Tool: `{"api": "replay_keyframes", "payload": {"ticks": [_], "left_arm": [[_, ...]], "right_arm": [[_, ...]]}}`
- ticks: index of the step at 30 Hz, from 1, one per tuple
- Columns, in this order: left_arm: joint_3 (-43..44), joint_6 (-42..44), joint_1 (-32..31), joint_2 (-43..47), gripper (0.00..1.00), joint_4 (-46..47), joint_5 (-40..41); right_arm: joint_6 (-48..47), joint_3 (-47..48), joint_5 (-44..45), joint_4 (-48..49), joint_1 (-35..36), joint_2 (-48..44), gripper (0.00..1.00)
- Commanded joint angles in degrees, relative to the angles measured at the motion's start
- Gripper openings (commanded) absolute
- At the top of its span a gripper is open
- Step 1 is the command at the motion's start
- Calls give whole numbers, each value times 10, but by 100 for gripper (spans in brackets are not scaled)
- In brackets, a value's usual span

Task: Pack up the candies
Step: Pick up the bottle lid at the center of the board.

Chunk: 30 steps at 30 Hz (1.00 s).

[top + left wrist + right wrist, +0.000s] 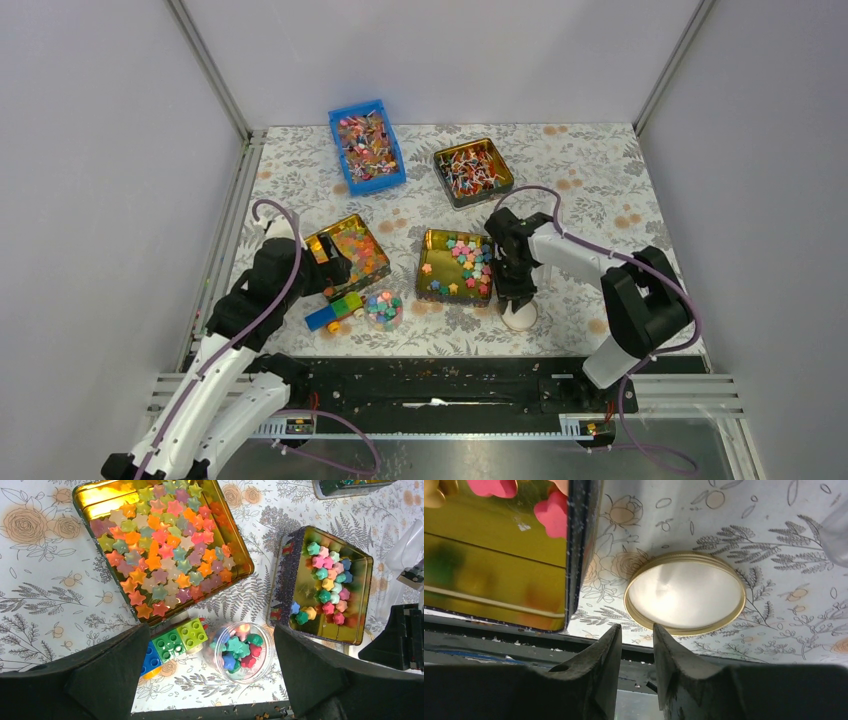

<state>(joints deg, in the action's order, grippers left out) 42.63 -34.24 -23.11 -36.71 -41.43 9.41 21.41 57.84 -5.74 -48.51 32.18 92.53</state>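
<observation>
- The gold tin [280, 575] that holds only some of the candies [327, 582] sits mid-table between the two arms. The star-shaped pieces are bunched along its right side, and much of its floor is bare.
- The left gripper [211, 625] hangs with its jaws spread wide and nothing in them. It looks down on the front of the table, and the jar lies between its fingers in the wrist view.
- The right gripper [636, 632] is low over the table just off the tin's right wall. Its jaws are a narrow gap apart and hold nothing.
- The clear jar [241, 650] stands uncapped near the front edge, just beside a toy brick [172, 645]. It is near the tin's front-left corner and already has a small heap of candies inside.
- The round lid [685, 597] lies flat on the cloth directly ahead of the right fingertips, its near rim level with them. Being round, it has no long axis to line up with.
- The coming move likely turns on this: the lid is the right arm's to take, while the jar it belongs on stands well to the left, past the tin and nearer the left arm.
- Whether a fingertip already touches the lid's rim cannot be told. The overhead view hides the tips behind the wrist, and the jar's fill level is hard to judge.
</observation>
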Motion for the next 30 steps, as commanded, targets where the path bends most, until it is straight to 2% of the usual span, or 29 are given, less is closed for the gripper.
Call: {"api": "replay_keyframes", "payload": {"ticks": [1,10,14,18,19,30], "left_arm": [[-8,-17,4,13,99,21,0],[9,-12,4,15,99,1,19],[29,0,4,17,99,-16,40],[44,15,4,21,99,-21,52],[48,19,4,22,99,-21,53],[81,115,4,16,99,1,28]], "right_arm": [[-3,-7,-12,26,19,18,36],[-18,-26,7,55,40,62,33],[-23,-38,9,62,41,64,24],[-26,-44,2,60,42,59,2],[-26,-43,0,57,42,56,0],[-27,-22,-20,-9,42,-12,0]]}}
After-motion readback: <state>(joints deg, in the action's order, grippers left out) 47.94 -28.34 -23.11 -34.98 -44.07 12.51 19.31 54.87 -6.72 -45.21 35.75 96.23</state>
